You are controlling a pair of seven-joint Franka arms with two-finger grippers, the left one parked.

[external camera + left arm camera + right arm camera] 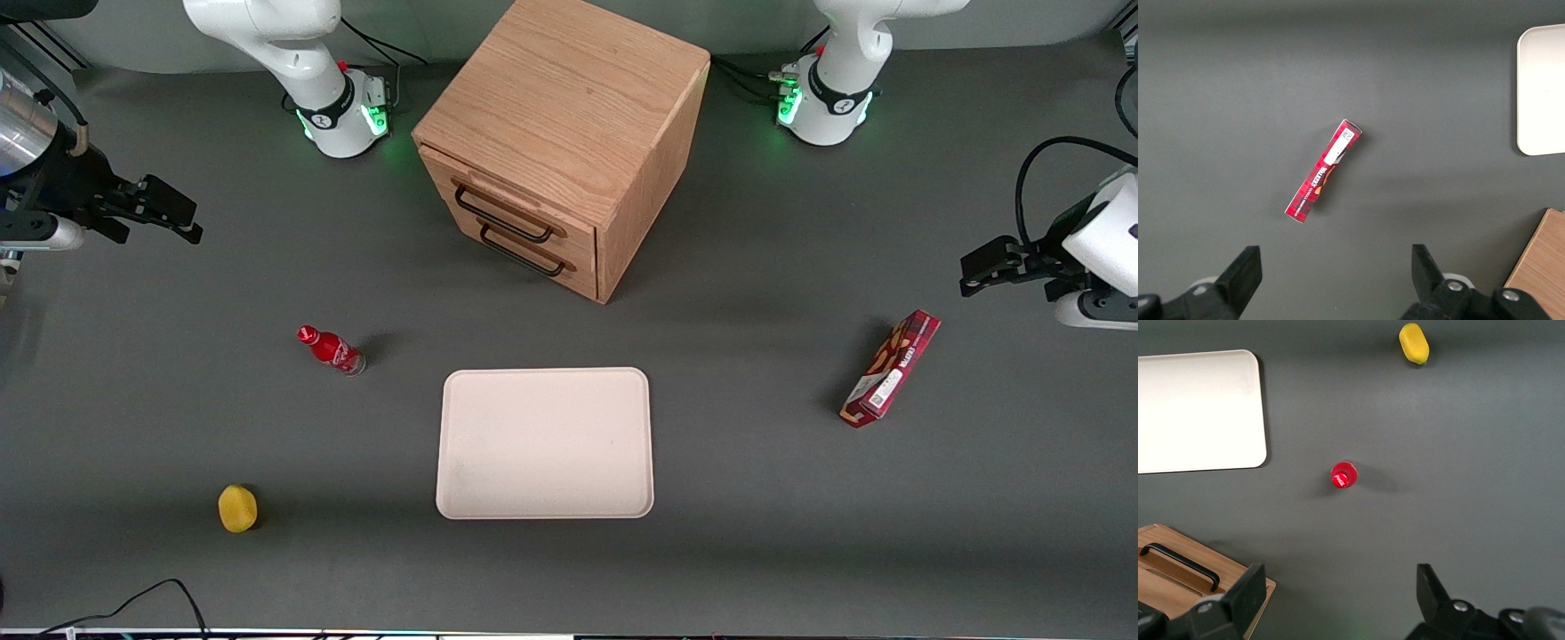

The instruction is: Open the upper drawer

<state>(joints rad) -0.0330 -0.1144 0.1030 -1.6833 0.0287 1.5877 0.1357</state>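
Gripper: fingers standing wide apart, holding nothing, hovering high at the working arm's end of the table. Upper drawer: sitting closed in the cabinet, well apart toward table centre, its bar handle running level across the drawer front.

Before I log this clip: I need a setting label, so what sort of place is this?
Likely a robot lab tabletop: a grey table with a small cabinet, its upper drawer shut, an empty tray, and the open pincer hovering toward the working arm's end.
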